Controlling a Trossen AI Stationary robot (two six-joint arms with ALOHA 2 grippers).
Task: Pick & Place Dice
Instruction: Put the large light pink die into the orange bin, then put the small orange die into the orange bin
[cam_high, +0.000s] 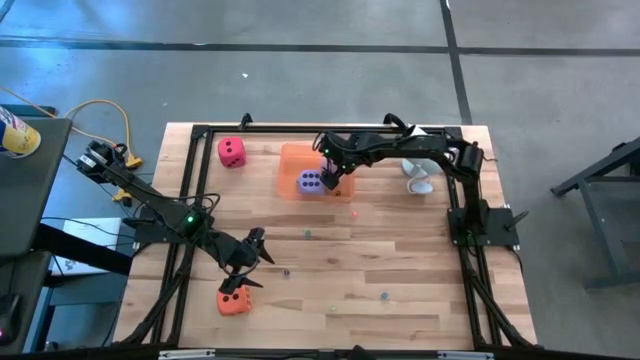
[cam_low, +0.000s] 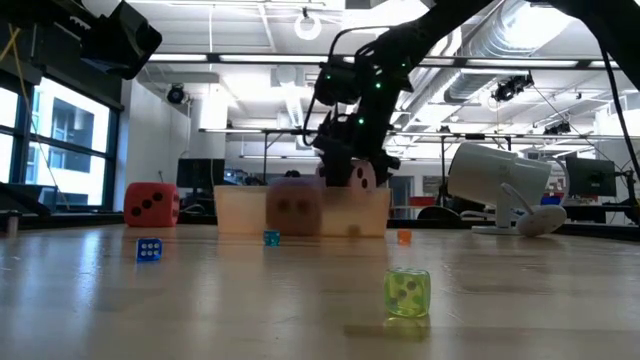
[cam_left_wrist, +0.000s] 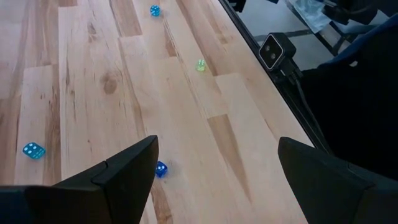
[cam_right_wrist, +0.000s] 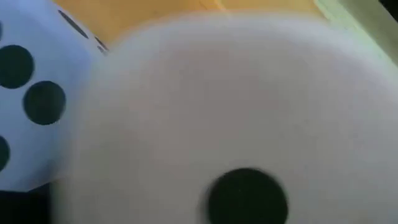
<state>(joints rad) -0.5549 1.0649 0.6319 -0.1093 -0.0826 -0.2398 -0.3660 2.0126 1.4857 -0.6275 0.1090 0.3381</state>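
The translucent orange tray stands at the table's far middle. The purple die lies in it and shows through its wall in the low view. My right gripper hangs over the tray, open around the light pink die, which fills the right wrist view. The red-magenta die rests on the table left of the tray. The orange die rests near the front left. My left gripper is open and empty just beyond it, above bare wood. My right gripper straddles the light pink die from above, fingers pointing down. The die shows between the fingers, its top just above the tray's rim, next to the purple die. The gripper and the die hide which faces the fingers are beside.
Several tiny dice lie scattered on the wood: blue ones, a green one, a small orange one. A white device stands right of the tray. A black frame borders the table.
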